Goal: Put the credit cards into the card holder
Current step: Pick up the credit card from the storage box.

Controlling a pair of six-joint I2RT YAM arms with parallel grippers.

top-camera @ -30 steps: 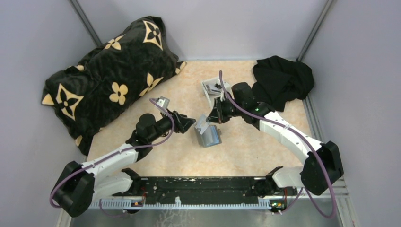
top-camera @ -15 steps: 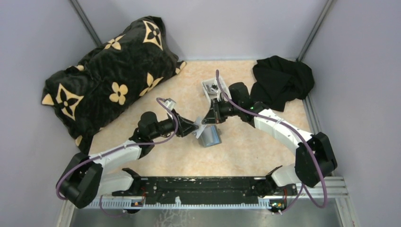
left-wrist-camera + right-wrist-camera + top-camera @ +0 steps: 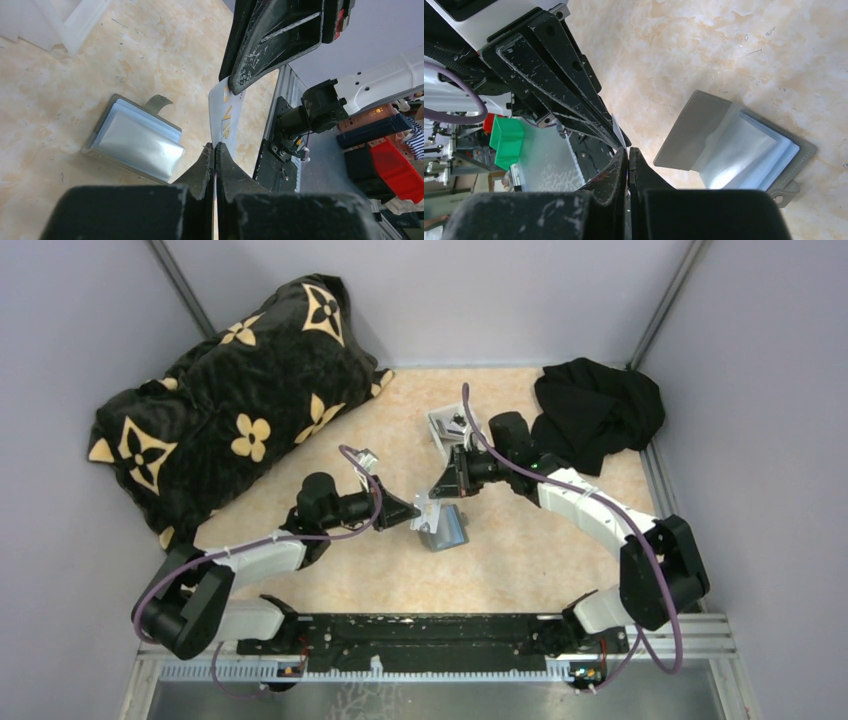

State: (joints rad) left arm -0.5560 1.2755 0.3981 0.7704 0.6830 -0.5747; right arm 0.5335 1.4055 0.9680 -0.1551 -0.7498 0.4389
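Handover, by my reading: you are pinching one credit card [image 3: 224, 112] from both ends, in the air over the desk [image 3: 55, 80]. Left claw [image 3: 215, 150] is clamping shut on one edge of the card, its fingers pressing together with only the card's thickness between them. Right claw [image 3: 628, 155] is gripping the opposite end just as tightly. The two claws are standing nose to nose, very near each other.

Card holder [image 3: 134, 142] is lying open on the desk, just below and beside the meeting claws, and neither claw is touching it. Its glossy panel is facing up and the grey flap is folding out to one side. No card is showing part-way into a slot, so this card's insertion is not yet begun.

Next move, as I judge it: one claw is going to have to let go, so that the other is carrying the card alone. After that you are needing to line the card's free edge up with a slot mouth and slide it in flat. The holder is looking soft and is lying loose, so it is likely to skid. The freed claw is looking well placed to pin it down.

White tray [image 3: 445, 425] is sitting behind the right claw; its contents are too small to tell.
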